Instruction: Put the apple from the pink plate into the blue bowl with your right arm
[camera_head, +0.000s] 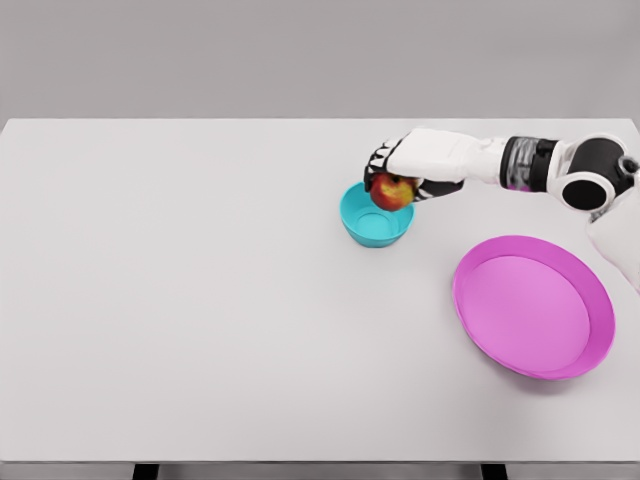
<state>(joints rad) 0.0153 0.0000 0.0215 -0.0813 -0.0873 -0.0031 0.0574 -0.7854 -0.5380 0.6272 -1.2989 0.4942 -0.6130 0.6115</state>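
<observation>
A red and yellow apple hangs just over the right rim of the blue bowl, held in my right hand, whose fingers curl around it from above. The right arm comes in from the right edge, stretched leftward across the table. The pink plate lies to the lower right of the bowl with nothing on it. The left arm is out of view.
The white table stretches wide to the left and front of the bowl. Its front edge runs along the bottom of the view. A grey wall stands behind it.
</observation>
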